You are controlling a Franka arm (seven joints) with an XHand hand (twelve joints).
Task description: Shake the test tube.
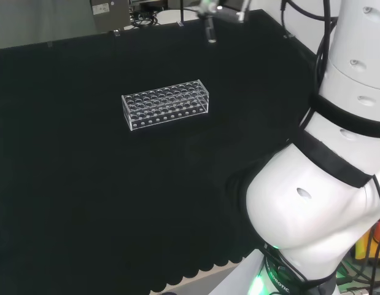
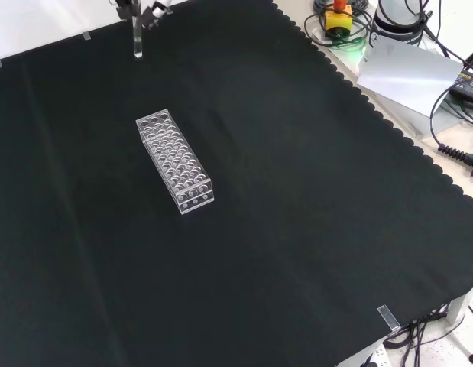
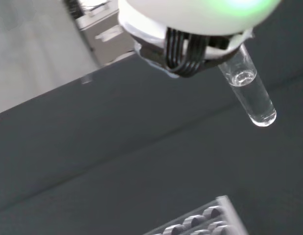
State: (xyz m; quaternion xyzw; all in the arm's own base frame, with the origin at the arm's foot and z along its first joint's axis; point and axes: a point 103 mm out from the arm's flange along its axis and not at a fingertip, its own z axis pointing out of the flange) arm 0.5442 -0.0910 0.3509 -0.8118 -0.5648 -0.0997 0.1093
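Over black cloth (image 2: 297, 199), hand (image 3: 190, 29), mostly cut off, holds test tube (image 3: 251, 93).

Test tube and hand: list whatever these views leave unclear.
- Hand: wrist view, blurred; head and front views, cut by the top edge. Grip unreadable.
- Test tube: liquid level uncertain; upper end hidden behind the hand.
- Rack: clear plastic; contents unclear in head view.

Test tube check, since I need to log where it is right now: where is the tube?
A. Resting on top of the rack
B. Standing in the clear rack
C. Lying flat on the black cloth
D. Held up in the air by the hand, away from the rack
D. The test tube hangs from the hand above the cloth, well clear of the rack.
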